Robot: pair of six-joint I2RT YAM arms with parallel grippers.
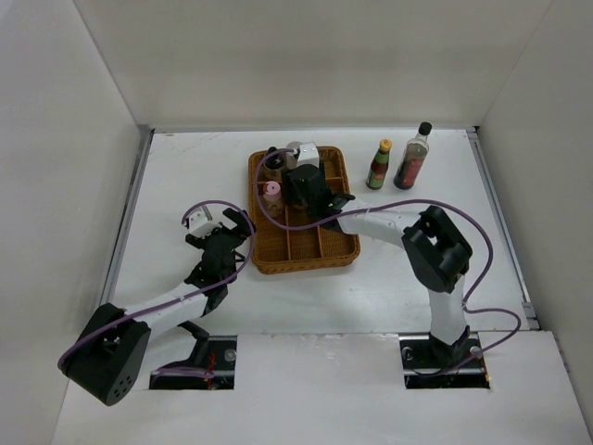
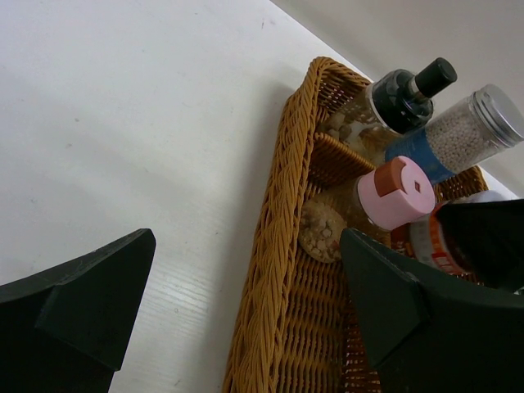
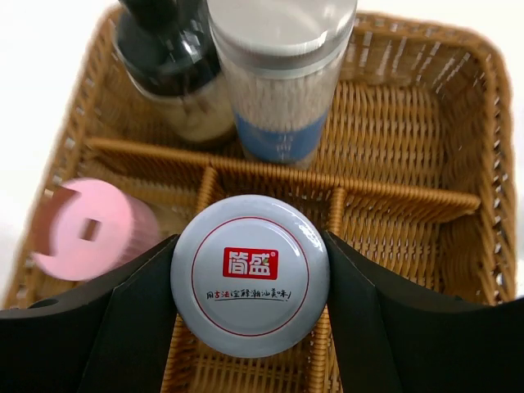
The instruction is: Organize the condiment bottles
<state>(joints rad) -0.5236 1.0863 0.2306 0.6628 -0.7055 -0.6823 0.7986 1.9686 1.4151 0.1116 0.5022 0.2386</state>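
My right gripper is shut on the short jar with the red-labelled lid over the front row of the brown wicker tray. I cannot tell whether the jar rests on the tray floor. The pink-capped bottle stands just left of it. The black-capped bottle and the white-capped jar stand in the back row. The yellow-capped green bottle and the tall clear black-capped bottle stand on the table right of the tray. My left gripper is open and empty.
The tray's left rim runs between my left fingers, close to the right one. White walls enclose the table on three sides. The tray's front right compartment holds nothing.
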